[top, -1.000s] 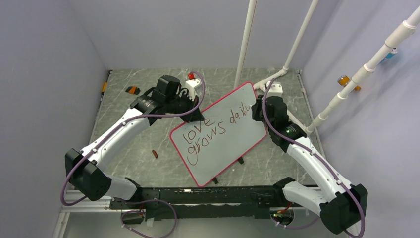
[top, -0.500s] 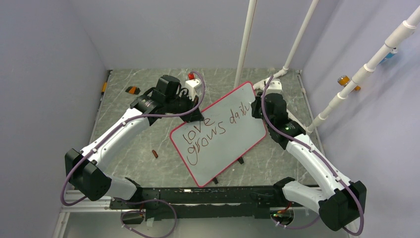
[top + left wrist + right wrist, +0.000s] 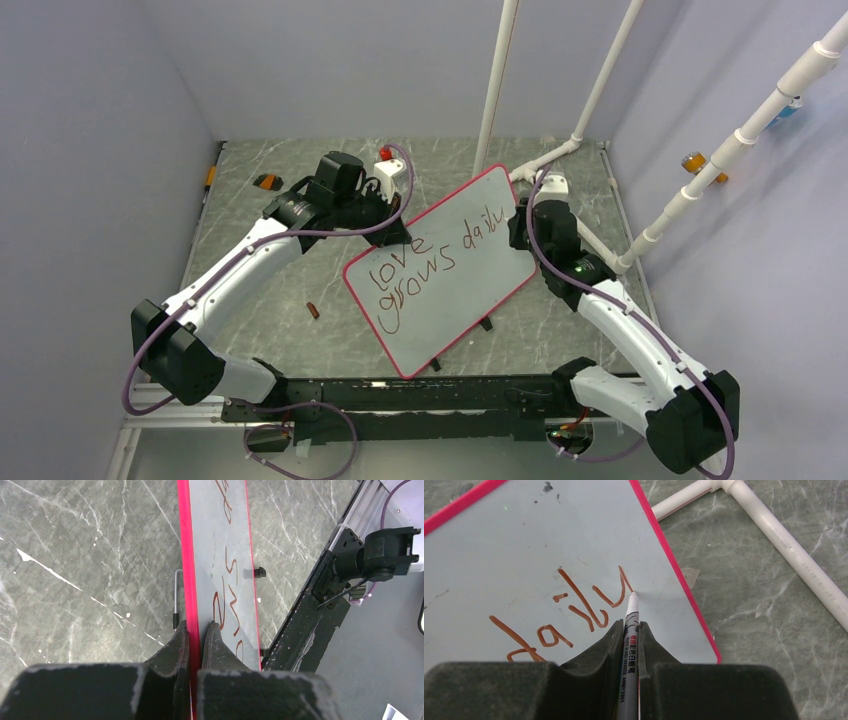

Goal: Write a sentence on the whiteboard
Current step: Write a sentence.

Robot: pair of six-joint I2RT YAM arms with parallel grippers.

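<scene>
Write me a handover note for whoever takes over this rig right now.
Left gripper: shut on the red frame of the whiteboard, fingers pinching its edge.
Right gripper: shut on the marker, tip at the board by the last letter.
Done: the sentence reads "love grows dail", with the final y only half formed.
Left: finish the y's tail, then lift the marker off.

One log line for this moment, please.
left gripper: shut on whiteboard edge | right gripper: shut on marker | marker tip: at last letter of sentence
</scene>
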